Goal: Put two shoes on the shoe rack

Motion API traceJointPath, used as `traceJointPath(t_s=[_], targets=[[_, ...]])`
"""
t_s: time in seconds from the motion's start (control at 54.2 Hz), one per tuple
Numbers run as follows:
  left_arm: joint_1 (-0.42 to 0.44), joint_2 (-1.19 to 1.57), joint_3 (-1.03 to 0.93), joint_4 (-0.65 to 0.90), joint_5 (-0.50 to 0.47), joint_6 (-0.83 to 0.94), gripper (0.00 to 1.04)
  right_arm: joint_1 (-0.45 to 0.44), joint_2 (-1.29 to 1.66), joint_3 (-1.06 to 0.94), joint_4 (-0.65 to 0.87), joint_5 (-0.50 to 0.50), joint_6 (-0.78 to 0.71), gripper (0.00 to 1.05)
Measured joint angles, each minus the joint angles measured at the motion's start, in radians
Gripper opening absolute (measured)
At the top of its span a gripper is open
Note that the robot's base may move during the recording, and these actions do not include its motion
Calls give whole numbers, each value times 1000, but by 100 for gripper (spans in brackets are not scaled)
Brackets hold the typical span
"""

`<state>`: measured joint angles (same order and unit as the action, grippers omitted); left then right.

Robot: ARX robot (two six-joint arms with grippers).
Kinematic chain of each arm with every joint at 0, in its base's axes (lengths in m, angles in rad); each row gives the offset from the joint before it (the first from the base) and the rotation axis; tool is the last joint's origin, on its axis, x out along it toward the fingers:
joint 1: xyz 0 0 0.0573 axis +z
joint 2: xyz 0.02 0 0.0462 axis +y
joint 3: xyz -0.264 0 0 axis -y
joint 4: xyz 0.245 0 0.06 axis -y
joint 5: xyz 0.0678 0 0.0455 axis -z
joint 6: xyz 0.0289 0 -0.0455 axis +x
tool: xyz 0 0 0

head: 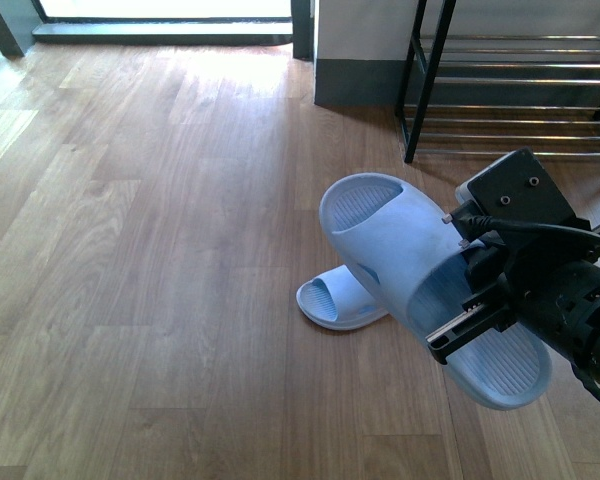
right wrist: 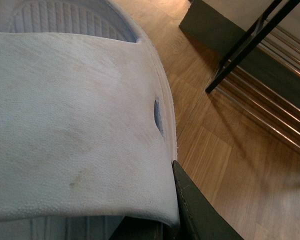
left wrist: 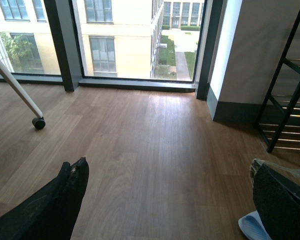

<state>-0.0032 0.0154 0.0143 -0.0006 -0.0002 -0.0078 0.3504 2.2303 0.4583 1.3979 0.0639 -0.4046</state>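
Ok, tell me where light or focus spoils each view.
Front view: glass window strip blown out white, glare on the brown wooden floor. Left wrist view: left gripper's black fingers underexposed. Right wrist view: pale blue rubber slide crowds the frame.

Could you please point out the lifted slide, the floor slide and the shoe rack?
lifted slide [head: 395,245], front view, on its strap.
floor slide [head: 330,300], front view, on its toe end.
shoe rack [head: 429,85], front view, on its black side post.
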Motion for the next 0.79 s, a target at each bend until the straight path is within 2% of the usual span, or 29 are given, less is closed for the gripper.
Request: traceJointPath(t_s=[0.074, 0.092, 0.129, 0.166, 0.203, 0.277, 0.793], targets=[[0, 0, 0, 0, 0, 0, 95, 0, 0, -2, 0, 0, 0, 2], [0, 0, 0, 0, 0, 0, 95, 11, -30, -24, -9, 24, 2, 2], [0, 0, 0, 0, 1, 0, 95, 68, -172, -138, -83, 152, -7, 2], [0, 0, 0, 0, 0, 0, 95, 118, -344, -271, -107, 198, -30, 2], [0, 0, 0, 0, 0, 0, 95, 155, -574, -410, -90, 174, -47, 2], [0, 0, 0, 0, -3, 0, 95, 160, -713, -447, -29, 192, -50, 2], [0, 0, 0, 0, 0, 0, 95, 153, -692, -445, -1, 201, -53, 2]])
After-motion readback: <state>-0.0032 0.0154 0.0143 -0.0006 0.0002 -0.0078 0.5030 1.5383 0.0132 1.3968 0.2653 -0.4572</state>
